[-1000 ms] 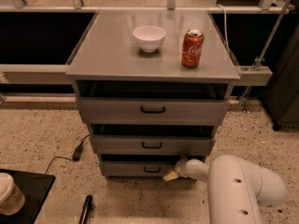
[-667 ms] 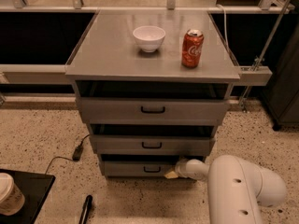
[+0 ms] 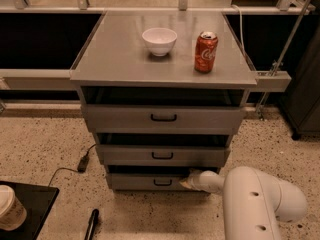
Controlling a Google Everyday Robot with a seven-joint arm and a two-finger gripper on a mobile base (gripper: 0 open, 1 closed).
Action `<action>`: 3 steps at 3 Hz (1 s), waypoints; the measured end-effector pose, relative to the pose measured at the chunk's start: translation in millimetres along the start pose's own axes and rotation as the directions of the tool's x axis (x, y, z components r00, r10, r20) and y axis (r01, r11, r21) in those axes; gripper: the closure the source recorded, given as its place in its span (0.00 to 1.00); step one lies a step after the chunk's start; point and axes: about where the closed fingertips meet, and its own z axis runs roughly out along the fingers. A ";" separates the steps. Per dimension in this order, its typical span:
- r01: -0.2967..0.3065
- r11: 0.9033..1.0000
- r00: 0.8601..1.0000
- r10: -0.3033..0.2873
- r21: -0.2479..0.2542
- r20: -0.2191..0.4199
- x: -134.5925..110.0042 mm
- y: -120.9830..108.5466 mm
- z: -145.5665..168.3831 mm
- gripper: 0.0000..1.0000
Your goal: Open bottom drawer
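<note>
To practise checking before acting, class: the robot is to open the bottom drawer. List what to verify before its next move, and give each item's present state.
1. Gripper at the correct drawer: ok. The gripper is at the front of the bottom drawer, below the middle drawer.
2. Gripper on the handle: not ok. It sits to the right of the black handle, which shows bare.
3. Floor before the drawer free: ok. The cable and black object lie off to the left.
4. Things on top steady: ok. The can is upright and the bowl rests on the cabinet top.
5. Drawer already pulled out: cannot tell.
</note>
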 end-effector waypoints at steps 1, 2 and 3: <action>0.000 1.000 1.000 0.000 0.000 0.000 0.0 0.0 0.0 0.89; -0.016 1.000 0.999 0.016 0.000 0.049 8.7 3.3 -8.6 1.00; -0.016 1.000 0.998 0.016 0.002 0.057 6.7 2.5 -14.1 1.00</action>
